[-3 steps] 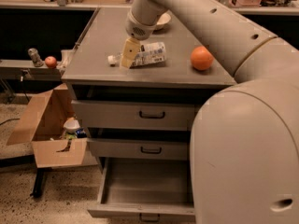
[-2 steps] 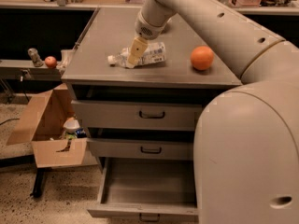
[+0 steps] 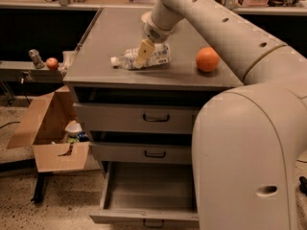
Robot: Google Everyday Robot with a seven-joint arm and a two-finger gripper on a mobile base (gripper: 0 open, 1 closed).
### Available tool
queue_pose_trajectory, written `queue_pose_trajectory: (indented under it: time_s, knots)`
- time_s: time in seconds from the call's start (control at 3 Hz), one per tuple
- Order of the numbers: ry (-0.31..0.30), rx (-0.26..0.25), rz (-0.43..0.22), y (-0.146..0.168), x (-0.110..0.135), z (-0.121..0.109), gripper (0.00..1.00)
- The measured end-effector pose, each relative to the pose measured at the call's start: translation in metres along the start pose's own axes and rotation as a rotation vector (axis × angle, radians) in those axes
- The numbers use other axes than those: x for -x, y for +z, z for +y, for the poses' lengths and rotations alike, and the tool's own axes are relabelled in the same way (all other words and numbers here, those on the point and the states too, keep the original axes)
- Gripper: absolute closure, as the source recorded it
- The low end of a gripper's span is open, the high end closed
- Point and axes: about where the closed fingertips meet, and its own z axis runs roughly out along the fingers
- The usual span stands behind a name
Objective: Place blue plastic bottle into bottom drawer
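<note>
The blue plastic bottle (image 3: 152, 55) lies on its side on the grey cabinet top (image 3: 105, 61), white cap pointing left. My gripper (image 3: 142, 56) is right over the bottle's middle, one cream finger (image 3: 142, 53) lying across its front. The bottom drawer (image 3: 148, 190) is pulled open below, showing a plain grey interior with nothing in it. The two drawers above it are closed.
An orange (image 3: 207, 59) sits on the cabinet top to the right of the bottle. An open cardboard box (image 3: 48, 133) with items stands on the floor at the left. My arm's large body (image 3: 244, 157) covers the cabinet's right side. A small red fruit (image 3: 52, 63) sits on a ledge left.
My gripper has moved right and back across the cabinet top, and the bottle under it has stayed in place, lying with its cap to the left.
</note>
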Motion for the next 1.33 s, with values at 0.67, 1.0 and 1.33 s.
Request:
queue_pose_trajectory:
  time_s: [0.67,1.0,1.33]
  knots:
    - [0.045,0.030,0.025,0.015,-0.013,0.001,0.49]
    - [-0.008,0.017,-0.001,0.001,0.004,0.010,0.72]
    - [-0.081,0.006,-0.077,-0.033,0.027,0.035,0.95]
